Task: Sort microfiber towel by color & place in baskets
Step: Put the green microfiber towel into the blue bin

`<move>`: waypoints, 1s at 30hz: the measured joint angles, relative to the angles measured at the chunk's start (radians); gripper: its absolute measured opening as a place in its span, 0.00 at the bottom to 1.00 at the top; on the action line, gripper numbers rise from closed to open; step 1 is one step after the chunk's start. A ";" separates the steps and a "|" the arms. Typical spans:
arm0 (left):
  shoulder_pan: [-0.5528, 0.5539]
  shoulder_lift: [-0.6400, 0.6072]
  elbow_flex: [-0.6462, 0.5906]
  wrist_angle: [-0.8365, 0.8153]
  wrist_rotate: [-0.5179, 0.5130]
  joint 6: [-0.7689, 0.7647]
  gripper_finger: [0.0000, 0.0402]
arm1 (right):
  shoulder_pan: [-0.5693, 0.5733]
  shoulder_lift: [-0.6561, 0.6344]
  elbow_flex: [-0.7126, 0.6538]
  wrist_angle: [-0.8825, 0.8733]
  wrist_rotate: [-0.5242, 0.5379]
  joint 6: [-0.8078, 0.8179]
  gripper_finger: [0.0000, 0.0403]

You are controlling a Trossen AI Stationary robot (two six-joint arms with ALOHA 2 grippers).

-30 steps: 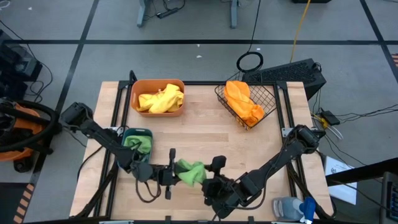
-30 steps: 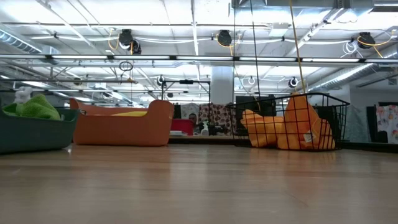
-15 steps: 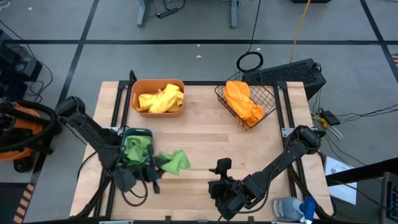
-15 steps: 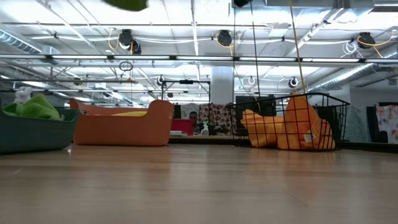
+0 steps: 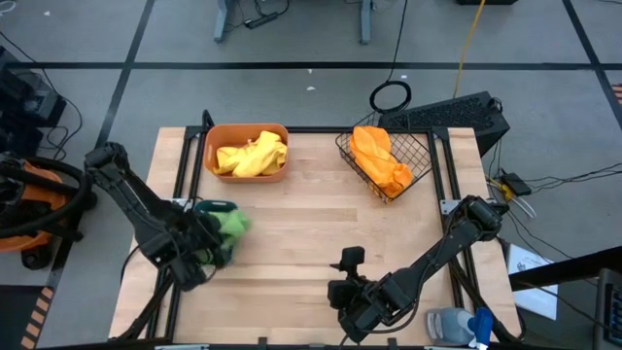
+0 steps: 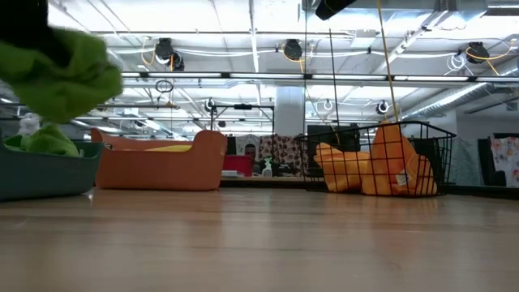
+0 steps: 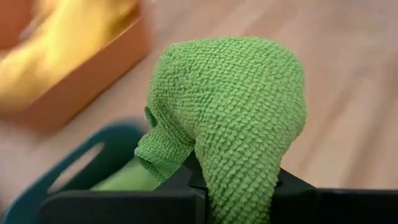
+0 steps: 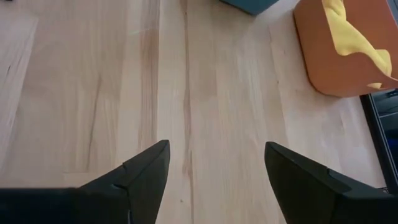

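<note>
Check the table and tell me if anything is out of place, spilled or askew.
Nothing stands out. Yellow towels sit in the orange tub, orange towels in the wire basket, green in the teal tub. The left pincer holds one green towel above that tub; the right pincer is open and holds nothing.

One camera hangs overhead, staring straight down on the whole table. Another sits at tabletop level, facing twelve o'clock toward the far baskets; both catch the orange tub. Each wrist camera looks close past its own fingers.
</note>
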 joint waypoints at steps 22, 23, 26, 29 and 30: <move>0.020 0.147 -0.172 0.068 0.331 -0.327 0.36 | -0.006 0.001 -0.001 -0.004 0.009 -0.017 0.64; 0.020 0.145 -0.172 0.064 0.330 -0.333 0.41 | -0.009 0.001 -0.001 -0.004 0.010 -0.017 0.64; 0.020 0.145 -0.167 0.058 0.334 -0.333 0.53 | -0.018 0.001 -0.001 0.001 0.011 -0.017 0.64; 0.024 0.145 -0.138 0.034 0.342 -0.333 0.62 | -0.026 0.001 -0.001 0.002 0.010 -0.017 0.64; 0.025 0.145 -0.122 0.014 0.345 -0.333 0.64 | -0.028 0.002 -0.001 0.003 0.010 -0.017 0.64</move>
